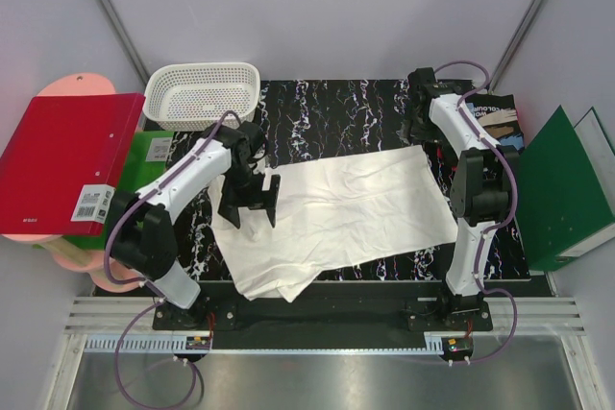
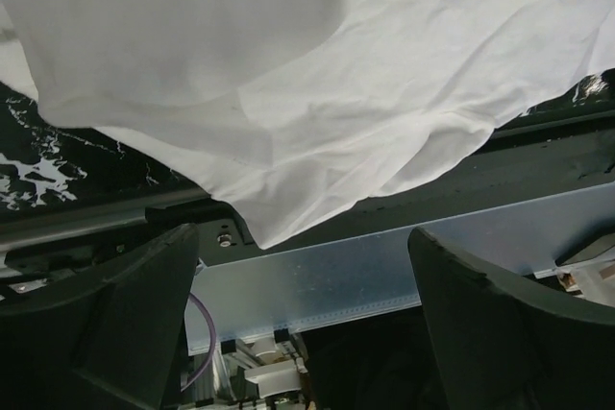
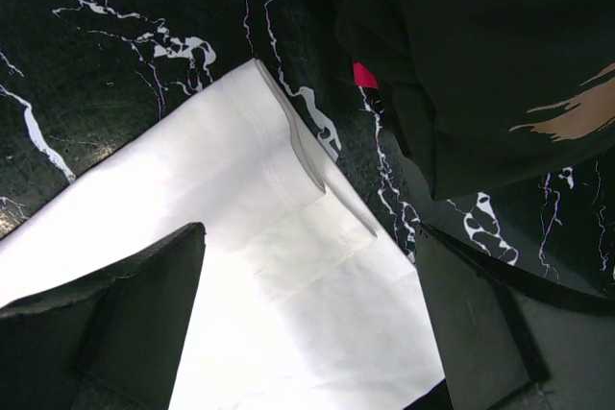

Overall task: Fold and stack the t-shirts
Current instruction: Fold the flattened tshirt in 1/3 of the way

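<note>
White t-shirt (image 1: 336, 206) spread flat | left claw (image 1: 252, 206) over its left edge, apart | right claw (image 1: 421, 128) over far-right corner, apart

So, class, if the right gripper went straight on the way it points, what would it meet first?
Probably the white t-shirt, which lies straight ahead of the open right gripper; depth is unclear.

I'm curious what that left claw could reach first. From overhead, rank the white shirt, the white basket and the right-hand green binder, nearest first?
From the left gripper:
1. White t-shirt, directly under it, mid-table.
2. White basket, at the table's far left corner.
3. Right-hand green binder, off the table's right edge.
</note>
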